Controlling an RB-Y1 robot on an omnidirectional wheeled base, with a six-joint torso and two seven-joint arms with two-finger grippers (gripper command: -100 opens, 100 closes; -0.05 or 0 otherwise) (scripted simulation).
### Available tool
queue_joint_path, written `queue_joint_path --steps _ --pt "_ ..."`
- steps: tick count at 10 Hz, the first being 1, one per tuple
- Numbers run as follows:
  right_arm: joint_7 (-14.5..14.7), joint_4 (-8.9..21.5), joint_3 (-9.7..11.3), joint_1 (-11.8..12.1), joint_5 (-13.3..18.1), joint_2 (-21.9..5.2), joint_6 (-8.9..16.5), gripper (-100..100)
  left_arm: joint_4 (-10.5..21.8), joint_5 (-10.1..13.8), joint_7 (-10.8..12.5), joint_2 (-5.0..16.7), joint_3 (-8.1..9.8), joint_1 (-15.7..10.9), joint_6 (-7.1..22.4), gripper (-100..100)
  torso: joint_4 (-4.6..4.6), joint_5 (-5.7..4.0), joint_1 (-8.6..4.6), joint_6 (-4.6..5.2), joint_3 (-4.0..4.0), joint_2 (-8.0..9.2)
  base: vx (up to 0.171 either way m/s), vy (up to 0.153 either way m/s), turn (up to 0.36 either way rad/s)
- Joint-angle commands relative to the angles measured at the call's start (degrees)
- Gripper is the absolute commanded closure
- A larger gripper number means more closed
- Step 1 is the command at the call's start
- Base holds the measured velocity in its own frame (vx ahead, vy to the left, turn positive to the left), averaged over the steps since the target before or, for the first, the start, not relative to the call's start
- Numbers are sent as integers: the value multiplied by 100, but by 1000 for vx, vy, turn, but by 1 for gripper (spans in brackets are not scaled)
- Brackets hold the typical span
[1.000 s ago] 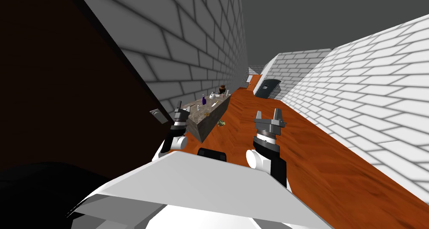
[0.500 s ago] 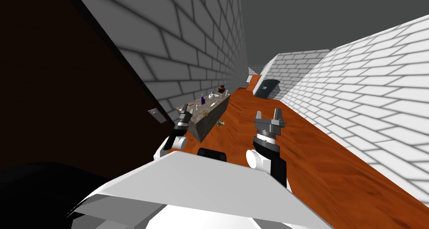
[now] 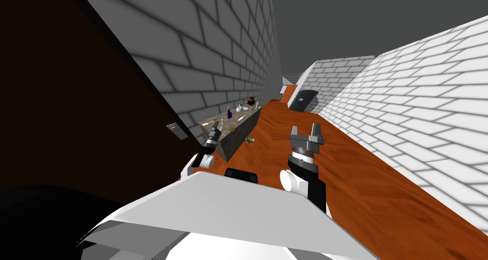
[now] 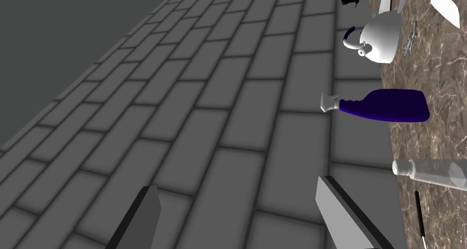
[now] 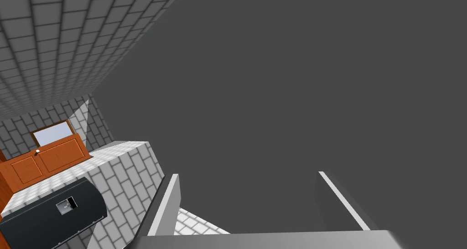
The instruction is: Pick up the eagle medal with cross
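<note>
Just past the left hand (image 4: pixel 236 185), purple bottle (image 4: pixel 387 106) and kettle (image 4: pixel 381 41) share the counter (image 4: pixel 440 84).

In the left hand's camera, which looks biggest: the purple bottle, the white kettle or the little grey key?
Largest: purple bottle or white kettle, I'm unsure which; the kettle sits farther off.
Smallest: grey key, plainly.

Here's the long brown-grey marbled stone bench (image 3: pixel 237 134), and its top is busy.
Standing on it: a purple bottle with a white cap (image 4: pixel 387 106), a white kettle (image 4: pixel 381 43) and a clear white-capped bottle (image 4: pixel 433 173), with a thin black stick (image 4: pixel 419 214) lying just beside.
</note>
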Motion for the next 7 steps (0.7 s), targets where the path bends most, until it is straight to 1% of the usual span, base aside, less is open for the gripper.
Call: queue_joint_path --steps 1,7 --pt "0 0 0 0 0 0 0 0 259 -33 -36 65 2 -111 18 -100 0 0 0 0 0 0 6 -41 2" --pt "0 0 0 0 0 0 0 0 1328 -195 -217 113 -43 -444 -56 -100 -2 -3 -10 -1 -4 -8 26 -60 7"
